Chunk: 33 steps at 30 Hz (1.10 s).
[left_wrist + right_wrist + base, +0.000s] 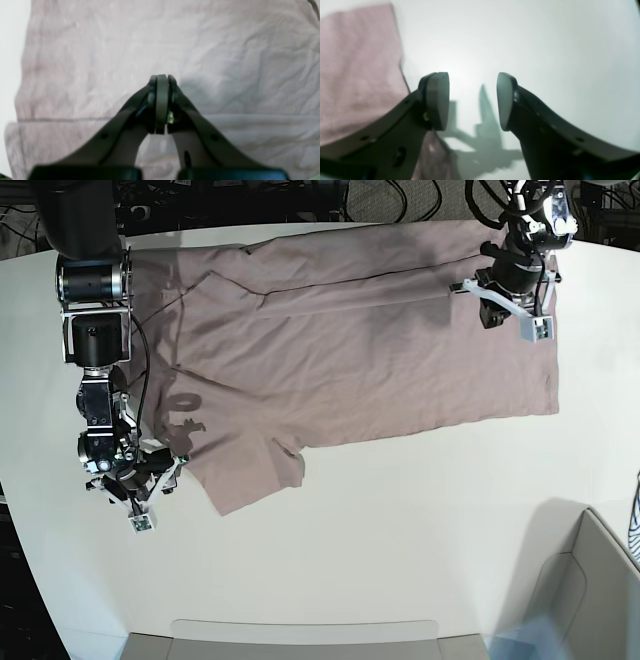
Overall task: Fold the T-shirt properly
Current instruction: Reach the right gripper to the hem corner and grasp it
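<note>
The dusty-pink T-shirt [380,360] lies spread flat across the white table, with one sleeve [250,475] pointing toward the front. My left gripper [497,298] hovers over the shirt's far right part. In the left wrist view its pads [162,100] are pressed together with no cloth between them, above wrinkled fabric [100,62] with a folded edge running across. My right gripper [135,480] sits at the table's left, beside the sleeve. Its fingers [437,100] stand wide apart over bare table, empty, and the shirt's edge [357,75] lies just to its right.
A grey bin [590,580] stands at the front right corner, with a blue-and-white striped cloth [634,525] at the right edge. A shallow grey tray [300,640] lies along the front edge. Cables and equipment run behind the table.
</note>
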Tool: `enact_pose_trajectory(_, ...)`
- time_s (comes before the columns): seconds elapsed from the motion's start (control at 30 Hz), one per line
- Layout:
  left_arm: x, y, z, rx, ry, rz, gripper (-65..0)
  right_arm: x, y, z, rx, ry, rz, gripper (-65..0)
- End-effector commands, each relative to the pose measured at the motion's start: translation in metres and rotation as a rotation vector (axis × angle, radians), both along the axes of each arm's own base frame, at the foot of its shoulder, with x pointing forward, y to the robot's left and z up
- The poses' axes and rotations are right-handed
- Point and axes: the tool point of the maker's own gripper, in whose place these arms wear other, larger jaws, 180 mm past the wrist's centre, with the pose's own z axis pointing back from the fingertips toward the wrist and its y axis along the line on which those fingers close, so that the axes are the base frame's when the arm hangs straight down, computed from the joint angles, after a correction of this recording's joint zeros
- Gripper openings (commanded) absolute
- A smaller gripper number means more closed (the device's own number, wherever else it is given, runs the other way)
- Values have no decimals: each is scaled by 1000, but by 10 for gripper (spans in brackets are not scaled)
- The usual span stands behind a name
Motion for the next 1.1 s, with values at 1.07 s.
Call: enact_pose_trajectory(1.07,68,11,47,28,-211,11,-650,-5,84,-37,8,30,221,-347)
